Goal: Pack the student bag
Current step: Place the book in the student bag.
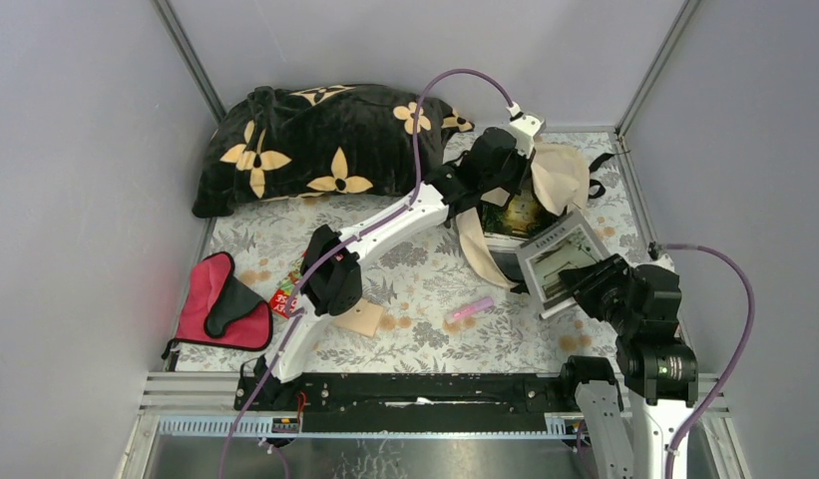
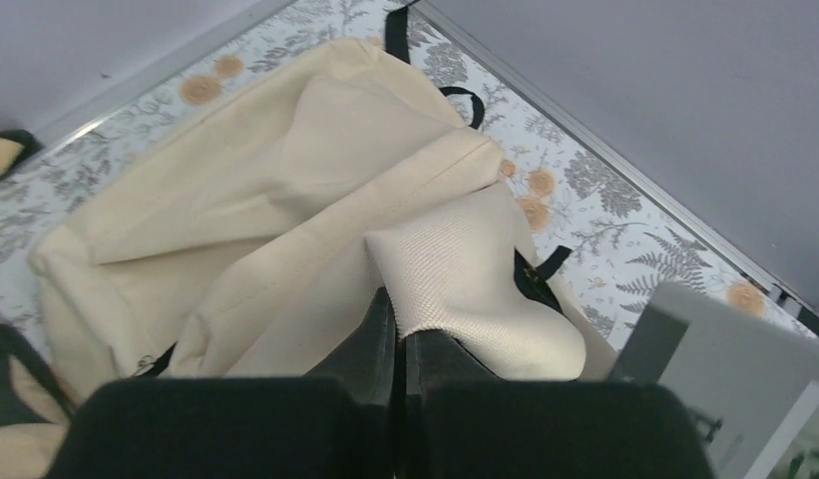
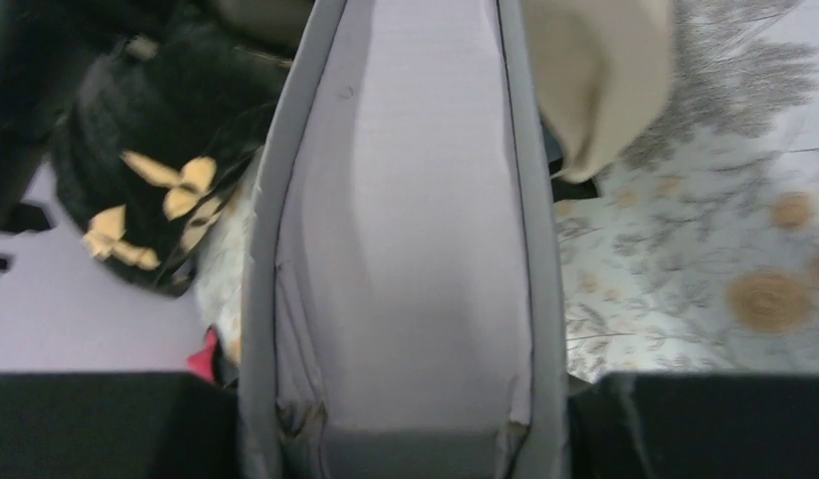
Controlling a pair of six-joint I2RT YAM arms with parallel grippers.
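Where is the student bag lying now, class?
Top view: the student bag lies at the far right, beside the flowered pillow, just beyond the grey book.

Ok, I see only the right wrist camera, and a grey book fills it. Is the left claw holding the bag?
Observer: Yes. The left claw is shut on a fold of the bag's cream cloth.
Operator: And where is my book from the bag?
Observer: From above, the grey book is tilted just at the bag's near side, in the right claw.
Operator: Is something more on the table?
Observer: A pink pen lies on it, to the left of the book.
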